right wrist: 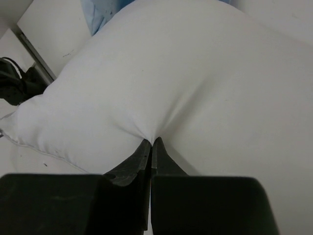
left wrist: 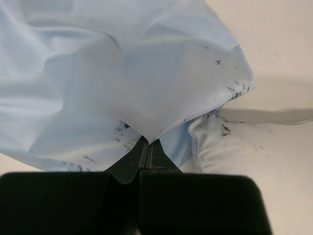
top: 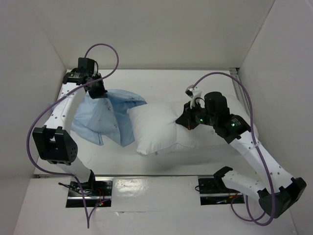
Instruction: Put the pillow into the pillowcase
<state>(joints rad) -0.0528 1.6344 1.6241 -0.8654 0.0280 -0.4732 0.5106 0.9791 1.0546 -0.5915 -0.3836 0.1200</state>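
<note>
The white pillow lies across the middle of the table, its left end at the pillowcase's mouth. The light blue pillowcase lies wrinkled at the left, its far edge lifted. My left gripper is shut on a pinch of the pillowcase and holds it up; the pillow's corner shows under the cloth. My right gripper is shut on a fold of the pillow near its middle. The pillow's tag is not visible.
White walls close in the table at the back and both sides. A metal rail runs along the near edge by the arm bases. Purple cables loop above both arms.
</note>
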